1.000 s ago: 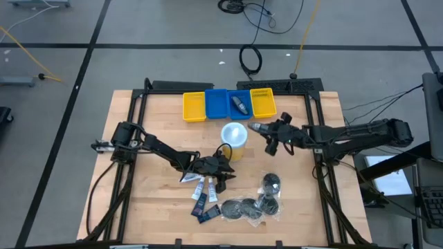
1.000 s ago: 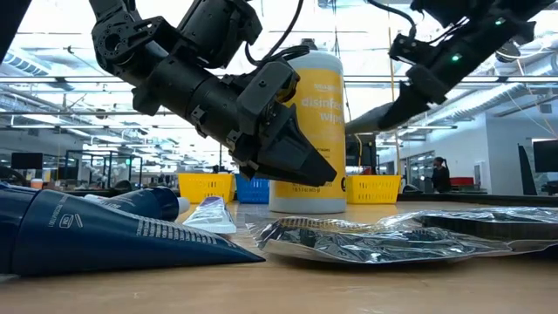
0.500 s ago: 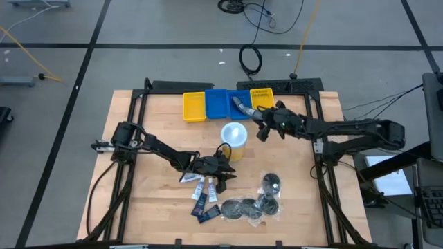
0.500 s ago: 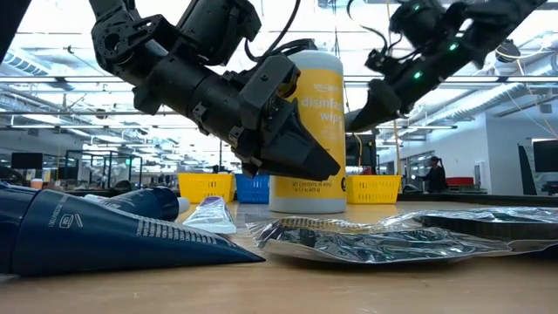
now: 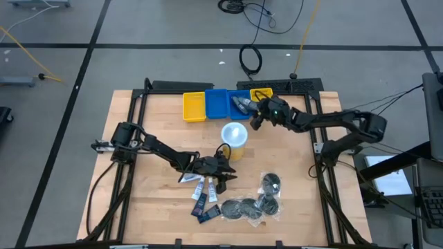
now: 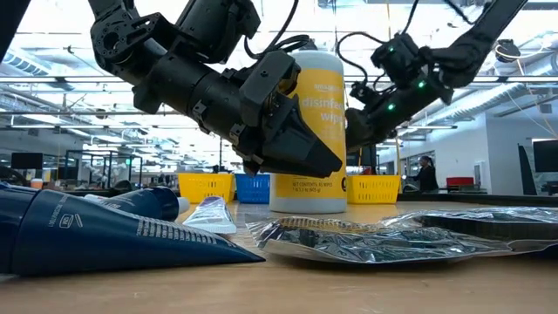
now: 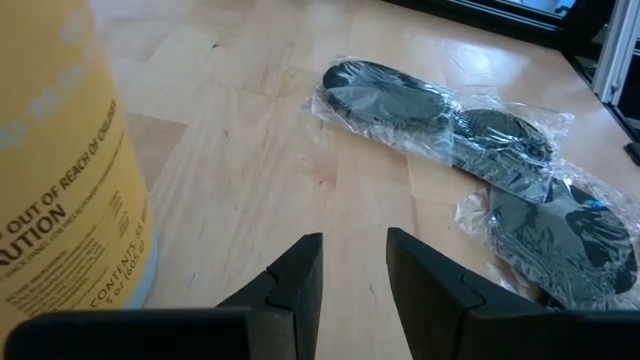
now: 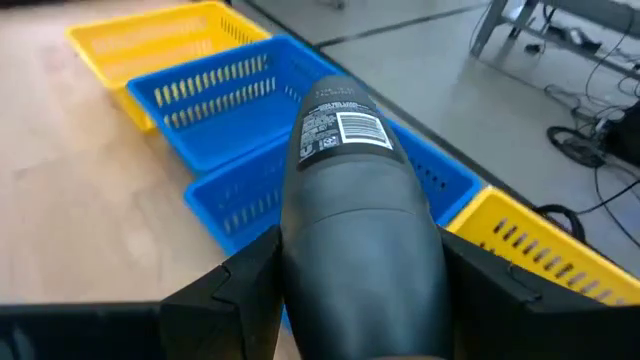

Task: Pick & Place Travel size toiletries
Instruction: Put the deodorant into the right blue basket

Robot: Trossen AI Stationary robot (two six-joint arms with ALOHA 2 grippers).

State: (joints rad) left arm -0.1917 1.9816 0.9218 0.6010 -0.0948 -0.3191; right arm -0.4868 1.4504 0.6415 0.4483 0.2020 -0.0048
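where the right gripper (image 8: 350, 300) hangs over the row of bins, we see 1 dark grey mini bottle (image 8: 355, 210) clamped between its 2 fingers (image 8: 235, 290), one finger pressed to each side of the body and the labelled end sticking out past the tips. from above, that bottle (image 5: 243, 105) sits over the second blue bin (image 5: 239, 102), beside the right gripper (image 5: 255, 116).

we count 4 bins at the far edge of the table (image 5: 152, 207): 1 yellow bin (image 5: 194, 107), 2 blue ones, and 1 more yellow bin (image 5: 264, 104) on the right end. 1 yellow canister (image 5: 234, 138) with a pale lid stands near the table's middle.

another grey bottle already lies in the second blue bin, and the rest of the toiletries lie nearer the front edge. we make out about 5 small tubes and sachets (image 5: 204, 197), white and dark navy, in a loose cluster, and to their right a clump of round dark packets in clear wrap (image 5: 259, 200), about 4, though they overlap and the count is uncertain.

the left gripper (image 5: 220, 174) hovers low just beside the tube cluster, next to the canister. in its wrist view its fingers (image 7: 300, 280) stand parted with bare wood between them, nothing held, and 3 of the dark packets (image 7: 470, 150) lie ahead of them.
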